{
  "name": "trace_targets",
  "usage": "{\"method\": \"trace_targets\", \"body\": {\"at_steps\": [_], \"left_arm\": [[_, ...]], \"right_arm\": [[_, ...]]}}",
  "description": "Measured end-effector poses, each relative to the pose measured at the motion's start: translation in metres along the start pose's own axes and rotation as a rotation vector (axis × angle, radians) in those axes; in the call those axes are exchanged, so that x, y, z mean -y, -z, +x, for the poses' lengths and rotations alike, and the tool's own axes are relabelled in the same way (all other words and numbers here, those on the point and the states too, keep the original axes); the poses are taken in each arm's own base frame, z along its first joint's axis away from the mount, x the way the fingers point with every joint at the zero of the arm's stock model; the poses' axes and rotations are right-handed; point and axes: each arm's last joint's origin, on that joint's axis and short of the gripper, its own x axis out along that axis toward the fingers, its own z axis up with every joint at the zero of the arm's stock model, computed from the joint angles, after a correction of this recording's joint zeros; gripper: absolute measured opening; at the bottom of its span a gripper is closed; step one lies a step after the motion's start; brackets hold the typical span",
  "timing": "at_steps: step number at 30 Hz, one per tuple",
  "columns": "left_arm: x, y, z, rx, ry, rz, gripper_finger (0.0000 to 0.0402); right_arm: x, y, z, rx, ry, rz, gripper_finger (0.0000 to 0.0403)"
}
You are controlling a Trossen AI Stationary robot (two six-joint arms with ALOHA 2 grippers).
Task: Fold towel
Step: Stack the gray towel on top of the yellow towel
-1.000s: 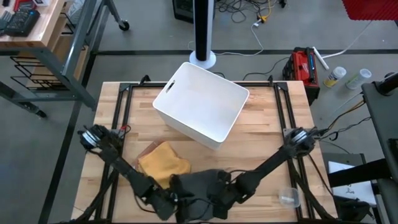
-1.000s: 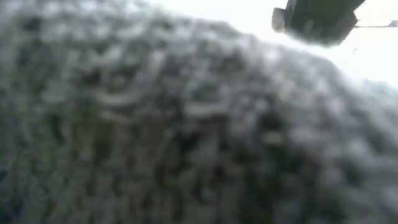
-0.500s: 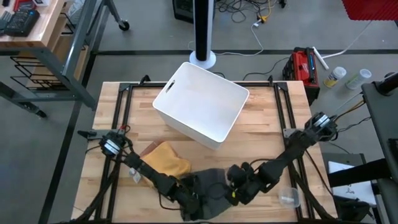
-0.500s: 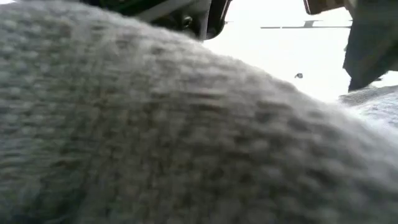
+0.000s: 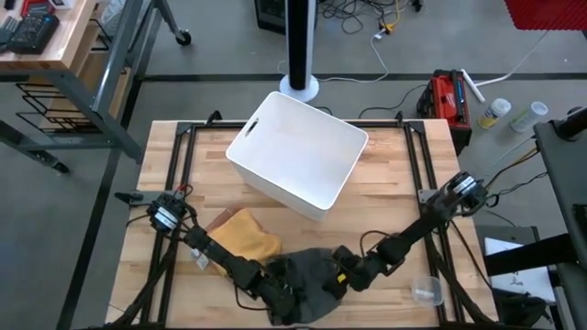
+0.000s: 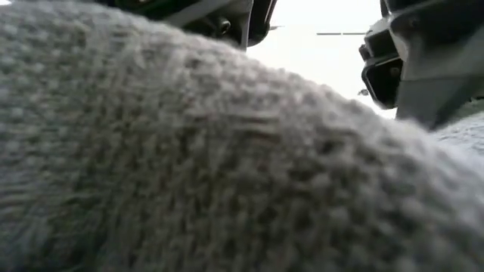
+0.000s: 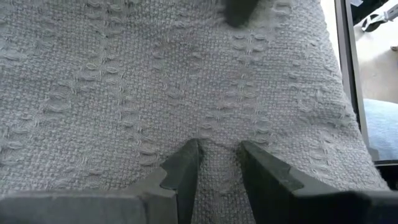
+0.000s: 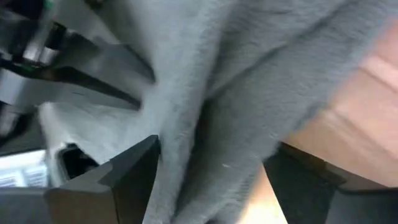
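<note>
A grey towel (image 5: 307, 275) of coarse waffle weave is seen bunched in a rumpled heap near the front edge of the wooden bench (image 5: 385, 197), just beside a crumpled yellow cloth (image 5: 240, 236) and in front of a white bin (image 5: 298, 151). The left end effector (image 7: 217, 163) is just above a flat stretch of the towel, no fabric pinched between its narrowly spaced fingers. The right end effector (image 8: 211, 168) is held with fingers spread wide, hanging folds of the towel lying between them.
</note>
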Motion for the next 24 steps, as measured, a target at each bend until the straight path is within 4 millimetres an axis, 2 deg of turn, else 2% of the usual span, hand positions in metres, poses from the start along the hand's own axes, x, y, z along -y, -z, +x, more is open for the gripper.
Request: {"method": "trace_targets", "body": {"at_steps": [5, 7, 9, 12, 16, 17, 22, 24], "left_arm": [[0.0, 0.001, 0.0, 0.015, -0.011, 0.006, 0.0113], [0.0, 0.0, 0.0, 0.026, -0.012, 0.012, 0.0113], [0.002, 0.0, 0.0, 0.047, -0.01, 0.021, 0.0113], [0.004, -0.005, -0.01, 0.035, 0.009, 0.062, 0.0113], [0.012, -0.02, -0.04, 0.062, 0.049, 0.128, 0.0113], [0.015, -0.025, -0.049, 0.074, 0.066, 0.134, 0.0113], [0.024, -0.031, -0.09, 0.087, 0.07, 0.16, 0.0113], [0.029, -0.031, -0.112, 0.121, 0.053, 0.167, 0.0113]], "right_arm": [[-0.007, -0.001, 0.027, 0.0, -0.148, -0.018, 0.0285], [-0.018, -0.004, 0.036, 0.01, -0.218, -0.046, 0.0277], [-0.024, -0.007, 0.041, 0.018, -0.223, -0.083, 0.0257], [-0.037, -0.009, 0.045, 0.069, -0.251, -0.187, 0.0189], [-0.063, -0.015, 0.036, 0.138, -0.326, -0.308, 0.0049], [-0.07, -0.016, 0.032, 0.157, -0.346, -0.333, 0.0029], [-0.092, -0.024, 0.019, 0.218, -0.398, -0.397, 0.0023], [-0.104, -0.028, 0.011, 0.245, -0.426, -0.43, 0.0017]]}}
